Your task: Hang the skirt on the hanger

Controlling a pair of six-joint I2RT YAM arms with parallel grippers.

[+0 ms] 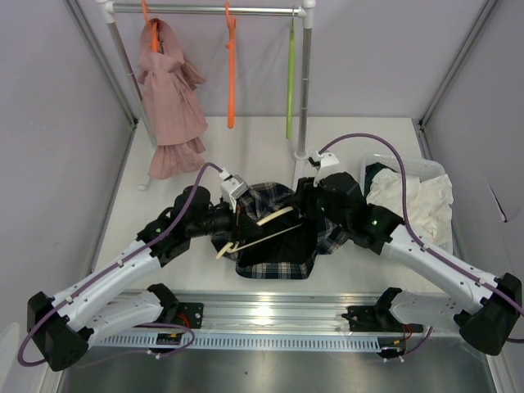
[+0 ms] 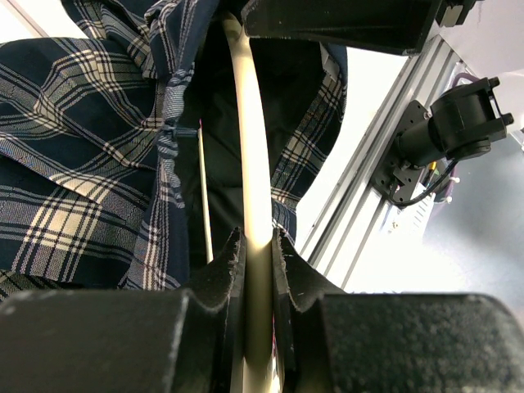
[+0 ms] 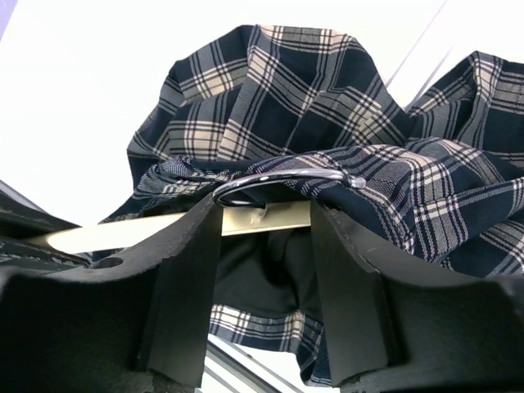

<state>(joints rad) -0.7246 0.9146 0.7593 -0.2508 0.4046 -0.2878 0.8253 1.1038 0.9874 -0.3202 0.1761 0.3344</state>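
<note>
The skirt (image 1: 278, 255) lies in a bunched heap in the middle of the worktop (image 1: 360, 131). The cream hanger (image 1: 275, 218) sits on top of it, and part of it is tucked under the cloth. The hanger's tip pokes out at 8 o'clock.

The left hand (image 2: 258, 246) comes in from 9 o'clock. Its two fingers are pressed tight on a thin cream bar of the hanger, one finger on each side.

The right hand (image 3: 266, 217) comes in from 3 o'clock. Its fingers are spread wide apart. The skirt's plaid cloth lies just beyond the fingertips. A curved shiny metal ring (image 3: 278, 178) and a bit of the cream hanger show in the gap between them.

At 12 o'clock stands a clothes rack (image 1: 205, 10). A pink ruffled garment (image 1: 170, 106), an orange hanger (image 1: 230, 74) and a lime-green hanger (image 1: 290, 82) hang from it. At 3 o'clock a white cloth (image 1: 409, 201) lies in a clear bin (image 1: 432, 169).
</note>
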